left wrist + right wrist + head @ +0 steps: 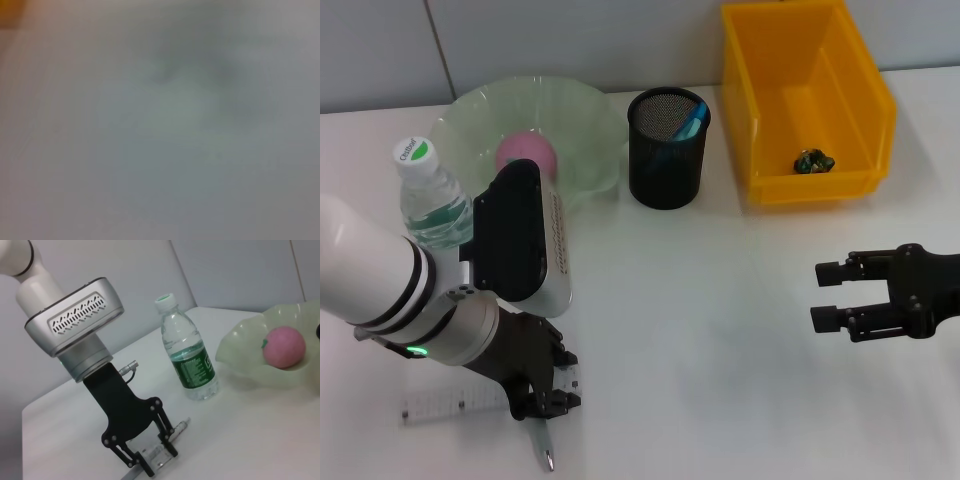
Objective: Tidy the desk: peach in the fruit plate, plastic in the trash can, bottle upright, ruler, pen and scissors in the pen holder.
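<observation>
A plain white table [720, 330] stands against a pale grey panelled wall [570, 40].

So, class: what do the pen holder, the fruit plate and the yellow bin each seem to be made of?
Pen holder: likely black metal mesh, matte; fine perforations show on its wall. Fruit plate: pale green, translucent with a wavy rim, so glass or plastic; the look leaves it open. Yellow bin: probably moulded plastic, smooth, slightly glossy, uniform colour.

Upright bottle [432, 200], peach [527, 154] in plate [582, 115]
</observation>
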### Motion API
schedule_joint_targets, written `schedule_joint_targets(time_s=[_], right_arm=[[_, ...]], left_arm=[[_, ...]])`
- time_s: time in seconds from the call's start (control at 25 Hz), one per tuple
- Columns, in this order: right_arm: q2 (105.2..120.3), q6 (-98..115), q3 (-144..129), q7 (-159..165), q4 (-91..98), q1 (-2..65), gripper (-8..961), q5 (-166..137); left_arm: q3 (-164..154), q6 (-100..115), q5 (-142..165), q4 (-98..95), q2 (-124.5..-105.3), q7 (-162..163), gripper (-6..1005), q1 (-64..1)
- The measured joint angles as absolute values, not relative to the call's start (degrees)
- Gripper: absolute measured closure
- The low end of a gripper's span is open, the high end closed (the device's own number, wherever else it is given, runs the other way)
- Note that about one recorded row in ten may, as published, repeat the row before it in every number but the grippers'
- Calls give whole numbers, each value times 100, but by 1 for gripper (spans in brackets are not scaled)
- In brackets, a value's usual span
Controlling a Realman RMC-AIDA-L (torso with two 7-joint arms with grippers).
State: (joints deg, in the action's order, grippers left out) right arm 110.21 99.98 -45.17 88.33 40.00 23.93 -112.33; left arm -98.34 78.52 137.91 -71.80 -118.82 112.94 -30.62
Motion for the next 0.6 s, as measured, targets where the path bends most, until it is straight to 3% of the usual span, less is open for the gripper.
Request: schedule_joint_targets(time_s=[0.6], right_arm=[[11021,10119,-4386,8833,4000,2347,187,-11233]], left_arm=[[-8429,8776,12647,-8183,-11861,11665,613,-2777]])
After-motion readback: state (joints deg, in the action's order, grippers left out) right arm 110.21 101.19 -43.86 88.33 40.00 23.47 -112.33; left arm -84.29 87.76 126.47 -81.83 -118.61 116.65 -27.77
